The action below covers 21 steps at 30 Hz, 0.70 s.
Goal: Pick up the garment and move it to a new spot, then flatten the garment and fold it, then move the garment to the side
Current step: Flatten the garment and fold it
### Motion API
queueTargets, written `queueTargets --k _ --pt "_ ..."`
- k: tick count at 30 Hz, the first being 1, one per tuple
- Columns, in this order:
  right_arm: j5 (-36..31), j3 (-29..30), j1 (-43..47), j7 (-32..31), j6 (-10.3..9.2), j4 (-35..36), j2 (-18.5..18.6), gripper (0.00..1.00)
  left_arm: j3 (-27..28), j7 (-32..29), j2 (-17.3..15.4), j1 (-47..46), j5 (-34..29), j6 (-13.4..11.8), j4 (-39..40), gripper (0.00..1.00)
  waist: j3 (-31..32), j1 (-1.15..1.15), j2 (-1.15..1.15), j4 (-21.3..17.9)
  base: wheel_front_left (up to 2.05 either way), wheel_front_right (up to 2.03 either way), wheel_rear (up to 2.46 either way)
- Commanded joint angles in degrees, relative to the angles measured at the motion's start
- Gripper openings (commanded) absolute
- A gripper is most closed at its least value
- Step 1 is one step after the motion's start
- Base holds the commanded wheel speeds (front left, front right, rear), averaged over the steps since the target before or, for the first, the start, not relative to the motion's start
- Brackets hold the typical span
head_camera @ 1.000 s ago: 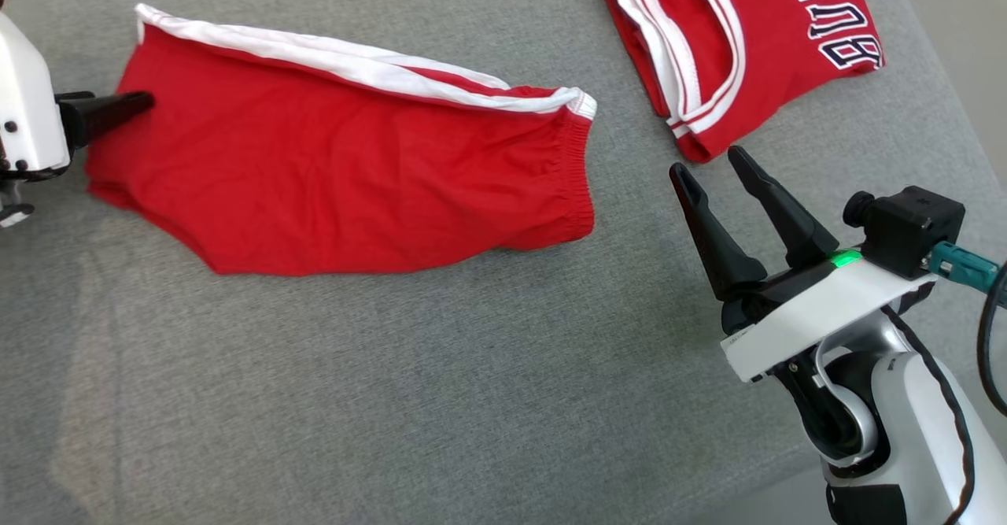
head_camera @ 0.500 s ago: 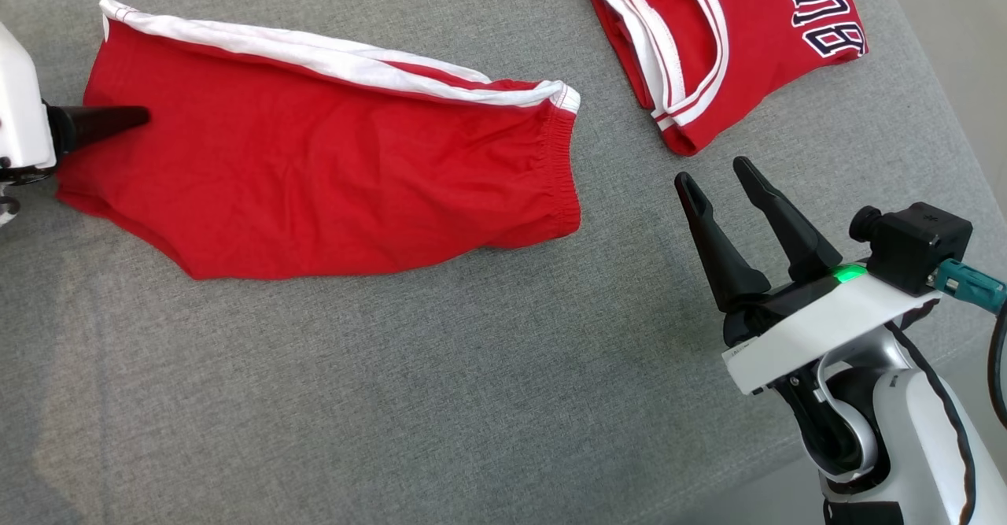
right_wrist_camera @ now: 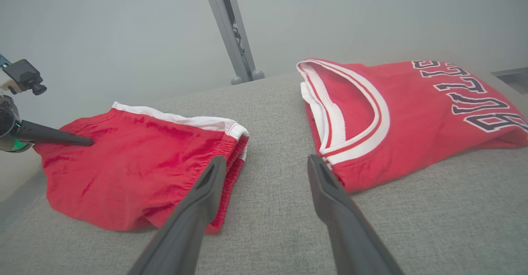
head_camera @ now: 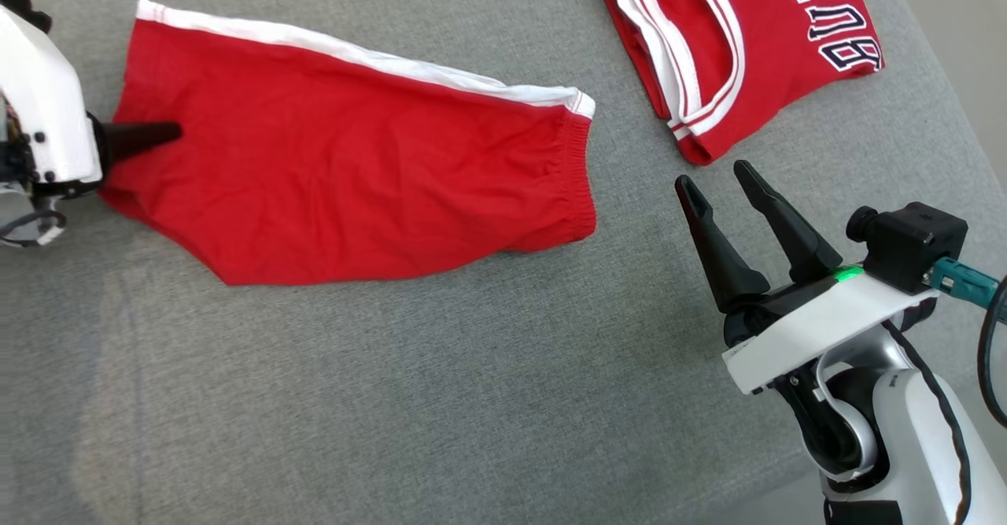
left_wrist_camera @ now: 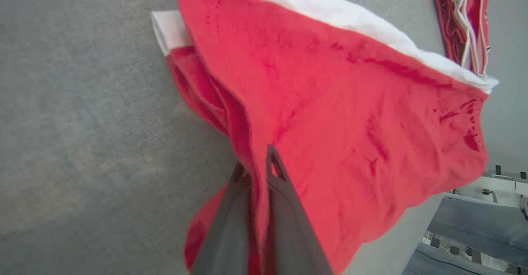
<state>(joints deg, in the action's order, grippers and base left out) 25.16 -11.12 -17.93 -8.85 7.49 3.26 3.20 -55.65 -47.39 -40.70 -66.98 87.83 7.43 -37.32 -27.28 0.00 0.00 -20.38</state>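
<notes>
The garment [head_camera: 354, 171] is a pair of red shorts with a white side stripe, lying spread on the grey cloth surface [head_camera: 393, 399]. My left gripper [head_camera: 169, 131] is shut on the shorts' left edge. In the left wrist view the red cloth [left_wrist_camera: 350, 102] is pinched between the two fingers of the left gripper [left_wrist_camera: 255, 159] and rises off the surface there. My right gripper [head_camera: 713, 175] stands open to the right of the waistband, apart from it. In the right wrist view the right gripper [right_wrist_camera: 266, 158] points between the shorts [right_wrist_camera: 136, 159] and a jersey.
A folded red jersey [head_camera: 747, 29] with dark lettering lies at the far right, close to my right gripper's fingertips. The surface's right edge [head_camera: 936, 61] runs just beyond it. A grey metal post [right_wrist_camera: 229, 27] stands behind the surface. Bare grey cloth spreads along the near side.
My left gripper has closed on the shorts' left edge. The white stripe has been drawn straight and narrow. The head view has shifted slightly; the right gripper has stayed put.
</notes>
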Motion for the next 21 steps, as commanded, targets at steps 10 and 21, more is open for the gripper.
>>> queueTargets --k 10,21 --pt "-0.32 1.6 2.44 -2.7 0.03 -0.29 1.62 1.0 0.63 3.32 2.71 7.21 3.13 0.09 4.74 0.0 8.58 0.0 0.0 7.14 0.0 0.0 0.0" --pt "0.0 4.51 7.04 -5.95 0.03 0.13 2.71 1.0 1.59 10.64 3.66 17.32 4.85 0.09 6.33 0.0 16.56 0.0 0.0 13.66 0.0 0.0 0.0"
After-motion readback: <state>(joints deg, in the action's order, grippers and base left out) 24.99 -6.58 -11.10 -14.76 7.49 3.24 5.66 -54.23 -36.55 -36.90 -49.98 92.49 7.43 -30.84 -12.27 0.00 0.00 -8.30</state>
